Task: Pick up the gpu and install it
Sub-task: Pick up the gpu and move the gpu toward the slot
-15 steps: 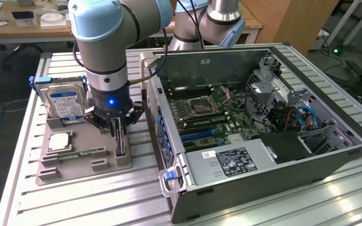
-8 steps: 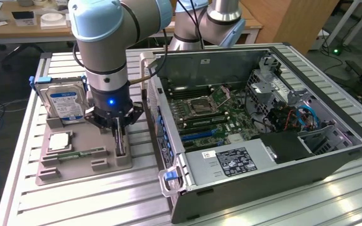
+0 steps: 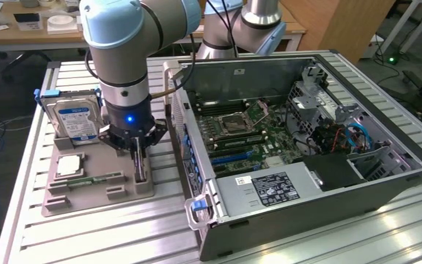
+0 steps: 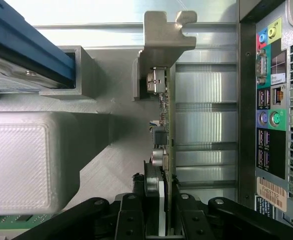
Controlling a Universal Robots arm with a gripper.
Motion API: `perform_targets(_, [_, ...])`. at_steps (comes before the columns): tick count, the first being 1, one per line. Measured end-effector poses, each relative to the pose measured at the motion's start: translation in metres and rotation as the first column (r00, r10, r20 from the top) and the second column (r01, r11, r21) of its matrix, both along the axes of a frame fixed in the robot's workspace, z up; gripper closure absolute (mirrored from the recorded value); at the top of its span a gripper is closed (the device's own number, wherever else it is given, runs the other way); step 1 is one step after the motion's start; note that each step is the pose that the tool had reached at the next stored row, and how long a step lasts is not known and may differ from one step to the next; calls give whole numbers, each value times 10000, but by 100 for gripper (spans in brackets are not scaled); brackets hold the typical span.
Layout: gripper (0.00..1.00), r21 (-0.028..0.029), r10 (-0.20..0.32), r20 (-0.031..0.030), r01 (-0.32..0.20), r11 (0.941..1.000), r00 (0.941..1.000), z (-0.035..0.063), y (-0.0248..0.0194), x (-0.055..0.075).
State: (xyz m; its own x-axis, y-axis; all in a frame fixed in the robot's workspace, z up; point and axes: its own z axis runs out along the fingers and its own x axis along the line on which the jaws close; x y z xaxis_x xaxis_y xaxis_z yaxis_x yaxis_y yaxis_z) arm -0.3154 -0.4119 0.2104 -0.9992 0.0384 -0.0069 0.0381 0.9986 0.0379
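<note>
The gpu (image 3: 140,175) stands on edge in a slot of the grey holder tray (image 3: 123,193), at the tray's side nearest the computer case. In the wrist view the gpu (image 4: 167,125) shows edge-on as a thin green board, its silver end bracket (image 4: 162,42) at the far end. My gripper (image 3: 138,153) comes straight down on it. The black fingers (image 4: 131,215) press against both faces of the card, so my gripper (image 4: 161,202) is shut on it. The card still sits in the tray slot.
A silver hard drive (image 3: 77,121) with a blue-white label stands upright at the tray's back. A processor (image 3: 70,164) lies flat on the tray and a memory stick (image 3: 97,180) stands on edge in its slots. The open computer case (image 3: 387,181) with its motherboard (image 3: 240,132) lies on the exterior view's right, its port panel (image 4: 271,100) close by.
</note>
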Motion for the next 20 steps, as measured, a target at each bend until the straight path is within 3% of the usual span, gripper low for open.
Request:
perform_targets(7, [72, 0, 0, 0, 0, 10000, 10000, 0, 0, 0])
perform_targets(12, [72, 35, 1, 0, -1, 10000, 10000, 34, 0, 0])
perform_targets(20, [72, 55, 2, 0, -2, 10000, 10000, 268, 0, 0])
